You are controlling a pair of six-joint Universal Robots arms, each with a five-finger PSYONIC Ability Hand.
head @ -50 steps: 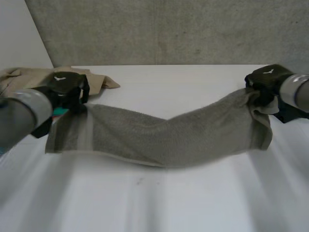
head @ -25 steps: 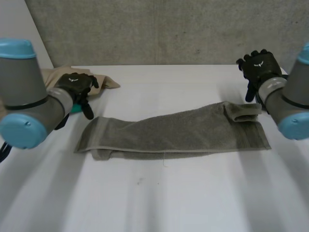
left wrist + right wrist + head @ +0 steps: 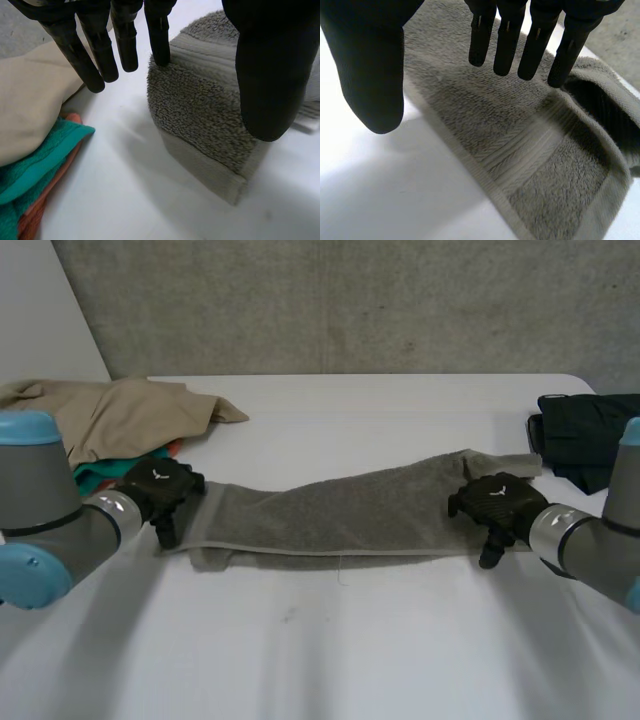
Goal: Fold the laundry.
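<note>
My grey towel lies stretched across the middle of the worktop as a long, narrow strip. It looks doubled lengthwise already, but it only fell that way when I let go, so I judge the spreading out and all the folds yet to come. Its far right corner is turned over on itself and will want smoothing. My left hand sits at the strip's left end and my right hand at its right end. Neither grips anything: both are spread, fingers straight.

A heap waits at the far left, with a beige garment on top, and a dark garment lies at the far right, so most of the laundry is left.

The head view gives the whole layout. My left wrist view adds that one fingertip touches the towel's end, two layers show there, and teal cloth and orange cloth lie under the beige. My right wrist view shows my fingers over the pile and my thumb over bare worktop beside the hem.
</note>
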